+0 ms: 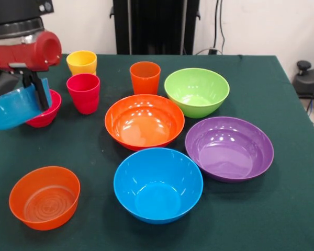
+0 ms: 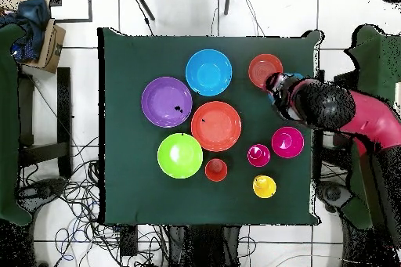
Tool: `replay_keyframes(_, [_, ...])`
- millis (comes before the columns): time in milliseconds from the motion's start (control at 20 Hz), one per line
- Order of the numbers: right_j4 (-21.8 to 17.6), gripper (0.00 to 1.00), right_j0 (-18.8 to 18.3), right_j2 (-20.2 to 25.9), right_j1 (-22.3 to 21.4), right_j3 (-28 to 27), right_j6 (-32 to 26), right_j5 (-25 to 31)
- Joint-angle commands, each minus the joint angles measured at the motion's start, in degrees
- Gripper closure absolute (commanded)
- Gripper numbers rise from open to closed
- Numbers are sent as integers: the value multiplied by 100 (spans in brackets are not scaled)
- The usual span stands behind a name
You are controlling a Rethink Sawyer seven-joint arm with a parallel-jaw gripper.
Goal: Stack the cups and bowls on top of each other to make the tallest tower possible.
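Green table (image 1: 282, 209): jaws grip tilted translucent blue bowl (image 1: 10, 110), half-hiding magenta bowl (image 1: 51, 112).

Bright, even light from above in both views. Glare spots on inner walls of the large orange bowl (image 1: 144, 121), purple bowl (image 1: 230, 148), lime green bowl (image 1: 197, 91) and blue bowl (image 1: 158, 184). Shadows soft and short on the green table cloth (image 1: 282, 209), close under each bowl. Front view sharp across the table, no obvious blur. Overhead view: white floor looks v. bright.
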Motion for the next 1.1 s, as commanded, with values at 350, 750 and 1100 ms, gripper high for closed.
replay_keyframes(350, [-245, 100, 62, -41, 126, 523, -1439, 1380])
replay_keyframes(750, [-463, 100, 78, -85, 320, 513, -1600, 1828])
replay_keyframes(1100, [-716, 100, 73, -123, 483, 427, -1747, 2124])
